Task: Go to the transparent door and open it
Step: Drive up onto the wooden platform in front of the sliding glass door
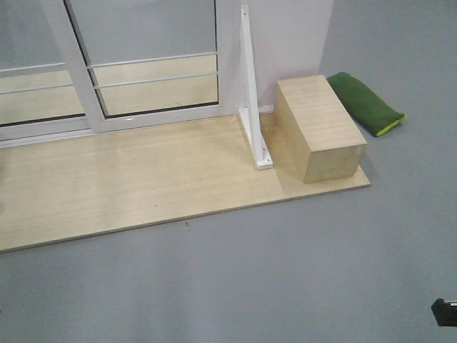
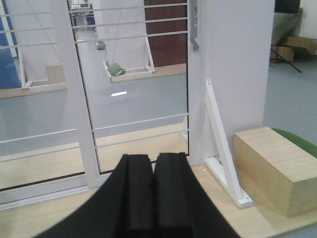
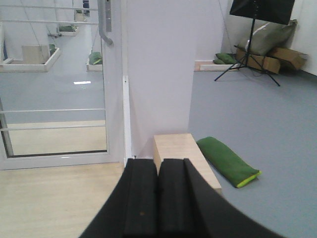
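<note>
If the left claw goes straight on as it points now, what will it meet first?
Probably the transparent door: the left claw points at its lower glass, near the thin white bars. Nothing visible stands between.

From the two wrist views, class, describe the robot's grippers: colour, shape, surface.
The left gripper and right gripper look alike: two matte black, blocky rectangular fingers rising from a wider black base. No cables show.
</note>
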Robot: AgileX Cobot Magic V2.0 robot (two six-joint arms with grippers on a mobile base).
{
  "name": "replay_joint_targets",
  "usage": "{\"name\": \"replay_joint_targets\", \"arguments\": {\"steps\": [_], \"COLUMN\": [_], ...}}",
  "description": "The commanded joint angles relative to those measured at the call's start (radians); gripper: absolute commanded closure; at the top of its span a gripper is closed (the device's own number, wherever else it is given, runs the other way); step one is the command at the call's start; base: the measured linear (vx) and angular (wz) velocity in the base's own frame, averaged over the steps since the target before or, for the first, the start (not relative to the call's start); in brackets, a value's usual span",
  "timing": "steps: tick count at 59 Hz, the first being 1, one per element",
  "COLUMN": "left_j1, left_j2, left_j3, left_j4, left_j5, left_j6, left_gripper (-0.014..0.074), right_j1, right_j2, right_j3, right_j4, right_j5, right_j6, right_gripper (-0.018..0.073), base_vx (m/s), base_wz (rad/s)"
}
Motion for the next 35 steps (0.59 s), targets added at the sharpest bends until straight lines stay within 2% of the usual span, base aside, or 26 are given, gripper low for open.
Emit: {"name": "replay_joint_targets", "arguments": {"steps": [1,35], "left_j1": [-0.009,-0.009], "left_j2": [-0.012,-0.012], "left_j3": [0.030,0.030], "left_j4": [-0.008,-0.008], "left_j5": [-0.080,-0.080], "left_j6": [-0.009,-0.009], "left_gripper": [0.0602,0.0602], "right_j1": [-0.004,-0.004], "right_j2": [-0.011,-0.011], "right_j3": [0.011,0.011], "right_j4": [0.002,0.002], "right_j5": [-0.087,-0.087], "right_j6": [0.001,0.001], "right_gripper": [0.0567,0.0567], "base_vx": [0.63,0.56], "base_wz": [0.31,0.20]}}
